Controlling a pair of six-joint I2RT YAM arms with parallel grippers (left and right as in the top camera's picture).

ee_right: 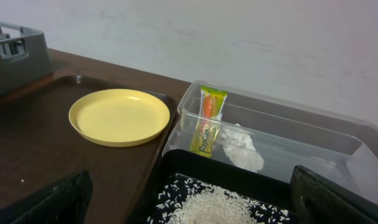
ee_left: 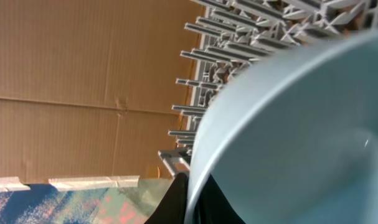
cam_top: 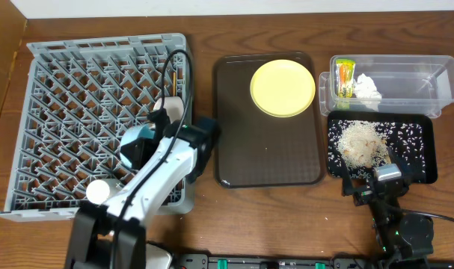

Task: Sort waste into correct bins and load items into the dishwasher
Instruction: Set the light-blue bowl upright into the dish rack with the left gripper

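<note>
Light blue bowl (ee_left: 288,137) clenched in left gripper (cam_top: 153,133) over right half of grey plastic dish rack (cam_top: 69,97); right gripper (cam_top: 370,178) released, jaws wide, at near edge of shallow black tray (cam_top: 425,149).

Grey plastic dish rack (cam_top: 69,97) looking matt, light blue bowl (ee_left: 301,137) showing smooth and glossy, yellow plate (cam_top: 283,88) lying smooth and satin, brown serving tray (cam_top: 264,149) shining faintly, clear plastic tub (cam_top: 436,75) glinting, black tray (cam_top: 427,161) reading matt, snack wrapper (ee_right: 208,118) gleaming like foil, white tissue (ee_right: 238,146) sitting as crumpled paper, wooden bench (cam_top: 212,33) showing grain.
</note>
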